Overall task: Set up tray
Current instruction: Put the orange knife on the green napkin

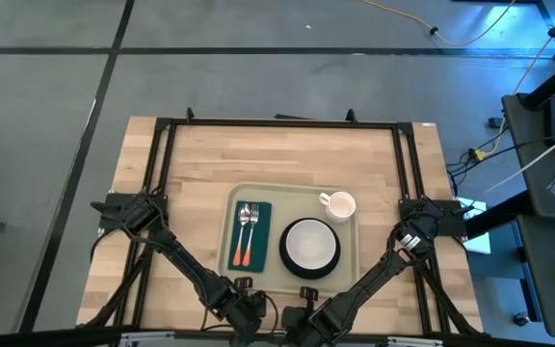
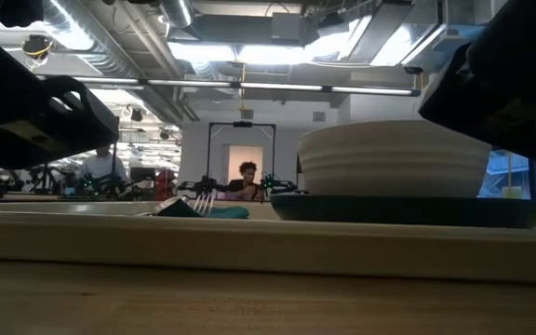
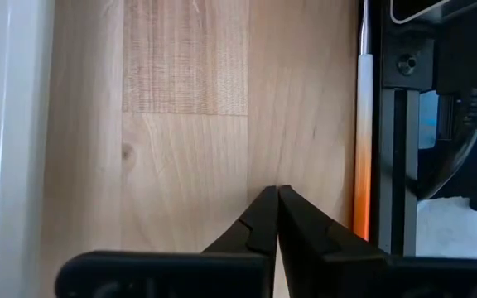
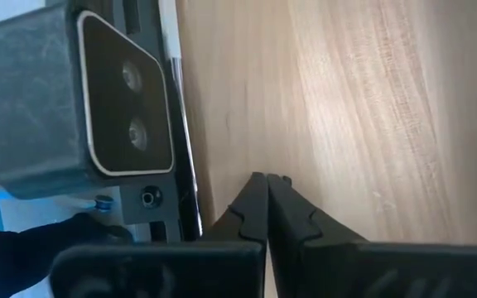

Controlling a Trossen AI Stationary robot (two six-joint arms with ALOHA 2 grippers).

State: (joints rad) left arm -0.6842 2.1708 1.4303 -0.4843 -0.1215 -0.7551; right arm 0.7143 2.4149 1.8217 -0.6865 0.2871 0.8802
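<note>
The beige tray (image 1: 292,280) lies on the wooden table near its near edge. On it rest a dark green napkin (image 1: 248,237) with a fork and an orange-handled spoon (image 1: 242,249), a dark plate carrying a white bowl (image 1: 308,245), and a white mug (image 1: 338,204) at the tray's far right corner. In the low view the tray's near rim (image 2: 249,244) fills the foreground, with the bowl (image 2: 394,158) on the plate behind it. My left gripper (image 3: 277,192) is shut over bare wood by the near edge; my right gripper (image 4: 266,179) is shut beside it.
A black metal frame (image 1: 277,123) runs around the table's far and side edges. A grey camera housing (image 4: 81,99) stands at the near edge next to my right gripper. Bare wood (image 1: 277,159) spreads beyond the tray toward the far side. People show far off in the room.
</note>
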